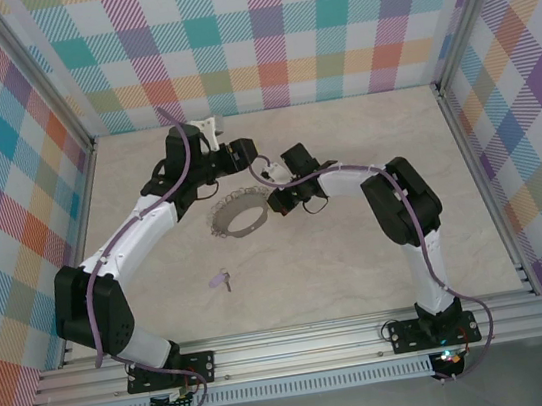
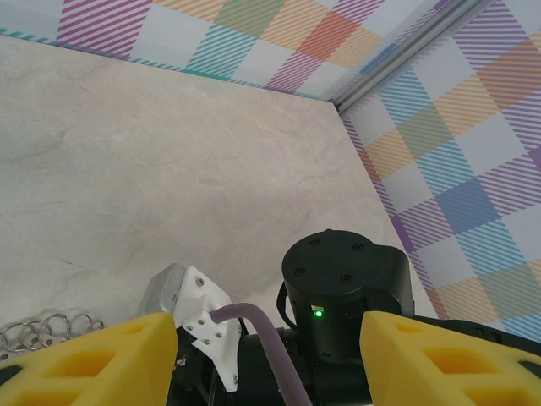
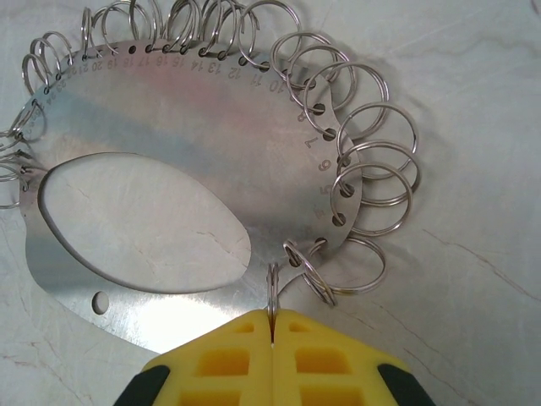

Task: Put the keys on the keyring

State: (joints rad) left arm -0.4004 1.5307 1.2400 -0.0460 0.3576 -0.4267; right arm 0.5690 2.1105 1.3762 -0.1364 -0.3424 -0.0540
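the keyring (image 1: 239,214) lies flat on the pale marbled table (image 1: 361,271), in the middle of the floor between the two arms. in the right wrist view it (image 3: 169,127) shows as a thin silvery plate with a large oval cut-out, a row of small numbered holes along its curved edge, and many wire split rings threaded through those holes and fanning outward. a few of these rings (image 2: 46,328) show at the lower left of the left wrist view, resting on the table.

the key (image 1: 224,280), tiny with a lilac head, lies alone on the table nearer the arm bases, well apart from the keyring and from both grippers.

the right gripper (image 3: 272,326) is clenched at the near edge of the plate. its yellow fingers (image 3: 220,355) meet flush, with the thin wire of one small split ring pinched edge-on between them, so it is grasping the keyring by that ring. from above, this gripper (image 1: 273,201) sits at the right side of the keyring.

the left gripper (image 1: 250,155) hangs just beyond the keyring on its far side, near the right arm's wrist. its jaws stand released, the yellow fingers (image 2: 93,359) wide apart with nothing held; between them the view looks onto the right arm's black wrist housing (image 2: 342,271) with a lit green lamp.

checked pastel walls (image 1: 267,32) enclose the table.
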